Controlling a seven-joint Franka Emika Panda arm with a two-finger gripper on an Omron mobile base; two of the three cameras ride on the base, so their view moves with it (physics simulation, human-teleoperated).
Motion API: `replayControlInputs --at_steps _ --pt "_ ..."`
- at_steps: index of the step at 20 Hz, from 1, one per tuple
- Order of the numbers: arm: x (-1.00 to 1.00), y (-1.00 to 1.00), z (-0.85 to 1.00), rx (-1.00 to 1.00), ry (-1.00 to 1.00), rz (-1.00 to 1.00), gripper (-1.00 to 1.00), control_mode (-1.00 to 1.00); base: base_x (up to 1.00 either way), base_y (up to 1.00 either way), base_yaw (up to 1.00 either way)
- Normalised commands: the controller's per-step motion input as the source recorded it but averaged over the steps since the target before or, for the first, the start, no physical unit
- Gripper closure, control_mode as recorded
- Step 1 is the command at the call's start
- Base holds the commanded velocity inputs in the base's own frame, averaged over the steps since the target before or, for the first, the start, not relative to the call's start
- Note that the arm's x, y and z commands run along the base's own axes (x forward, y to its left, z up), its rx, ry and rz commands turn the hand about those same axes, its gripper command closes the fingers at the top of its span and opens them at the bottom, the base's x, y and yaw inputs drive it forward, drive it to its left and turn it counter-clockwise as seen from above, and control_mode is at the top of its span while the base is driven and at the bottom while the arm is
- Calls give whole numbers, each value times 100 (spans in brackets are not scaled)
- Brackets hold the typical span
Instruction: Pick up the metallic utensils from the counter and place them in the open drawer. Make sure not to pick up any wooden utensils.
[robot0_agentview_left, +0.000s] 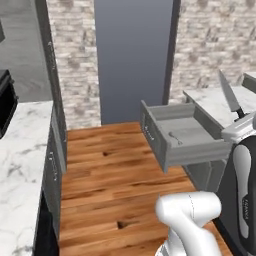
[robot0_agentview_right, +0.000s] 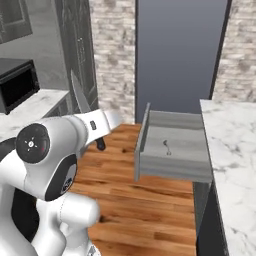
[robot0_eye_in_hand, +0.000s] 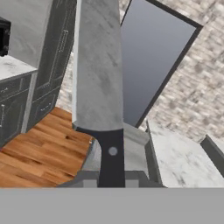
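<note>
My gripper (robot0_agentview_right: 95, 127) is shut on the knife's black handle (robot0_eye_in_hand: 111, 153), and the silver blade (robot0_eye_in_hand: 98, 65) points upward. In the left base view the knife (robot0_agentview_left: 230, 95) hangs above the white marble counter (robot0_agentview_left: 212, 102), just right of the open grey drawer (robot0_agentview_left: 197, 152). The drawer (robot0_agentview_right: 172, 170) juts out from the island over the wooden floor. A grey metal spoon (robot0_agentview_left: 175, 136) lies on the drawer's bottom, also seen as a small spoon (robot0_agentview_right: 166, 145) in the right base view. The wooden spoon is out of view.
A second marble counter (robot0_agentview_left: 22, 150) with grey cabinets runs along the left, with a black microwave (robot0_agentview_right: 17, 85) on it. A tall grey cabinet (robot0_agentview_right: 77, 45) and a brick wall (robot0_agentview_left: 75, 60) stand behind. Wooden floor (robot0_agentview_left: 115, 175) lies between the counters.
</note>
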Motion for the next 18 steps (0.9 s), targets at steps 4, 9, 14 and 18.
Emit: replayControlInputs --at_steps 4,9,14,18 --pt "0 0 0 0 0 0 100 100 81 -31 3" --pt "0 0 0 0 0 0 100 100 32 -47 19" --pt "0 0 0 0 0 0 100 100 11 -43 14" --pt "0 0 0 0 0 0 100 100 32 -35 2"
